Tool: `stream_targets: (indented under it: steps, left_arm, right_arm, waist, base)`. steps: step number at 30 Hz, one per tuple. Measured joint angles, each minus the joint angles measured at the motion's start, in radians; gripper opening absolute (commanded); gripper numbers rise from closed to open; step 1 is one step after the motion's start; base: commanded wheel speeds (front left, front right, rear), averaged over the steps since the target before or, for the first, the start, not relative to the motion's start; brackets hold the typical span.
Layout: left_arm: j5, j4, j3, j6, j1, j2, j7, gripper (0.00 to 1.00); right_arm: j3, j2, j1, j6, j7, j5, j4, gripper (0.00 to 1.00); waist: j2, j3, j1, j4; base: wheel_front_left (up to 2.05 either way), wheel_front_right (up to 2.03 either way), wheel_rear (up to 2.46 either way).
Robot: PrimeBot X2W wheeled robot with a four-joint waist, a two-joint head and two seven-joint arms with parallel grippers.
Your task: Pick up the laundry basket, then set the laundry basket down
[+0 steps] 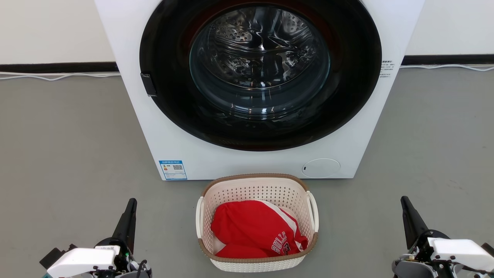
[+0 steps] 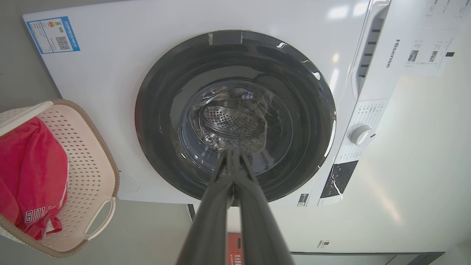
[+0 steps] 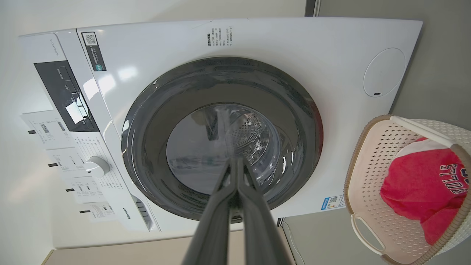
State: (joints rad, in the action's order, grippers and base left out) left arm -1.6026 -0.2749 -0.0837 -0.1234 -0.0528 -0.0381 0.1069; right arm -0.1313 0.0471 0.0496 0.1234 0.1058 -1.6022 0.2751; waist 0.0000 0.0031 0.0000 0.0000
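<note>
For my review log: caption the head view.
Laundry basket holding red garment before washing machine; left gripper and right gripper shut, flanking it.

Perforated matt plastic laundry basket (image 1: 254,191), red cloth (image 1: 247,227), glossy smooth washing machine (image 1: 239,164)

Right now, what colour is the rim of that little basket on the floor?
Brown, with a woven look; the rim tops the cream-white laundry basket. Head view shows it best.

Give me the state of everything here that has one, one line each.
laundry basket: upright on the floor, unheld, loaded.
red garment: crumpled inside the basket.
washing machine door: shut.
left pincer: shut, empty.
right pincer: shut, empty.
</note>
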Motion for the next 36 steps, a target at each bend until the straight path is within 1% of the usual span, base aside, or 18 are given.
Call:
stream_targets:
  steps: [36]
  left_arm:
    - [0.000, 0.000, 0.000, 0.000, 0.000, 0.000, 0.000, 0.00]
  right_arm:
    - [0.000, 0.000, 0.000, 0.000, 0.000, 0.000, 0.000, 0.00]
  waist:
    - [0.0000, 0.000, 0.0000, 0.000]
  base:
    - [0.00, 0.00, 0.00]
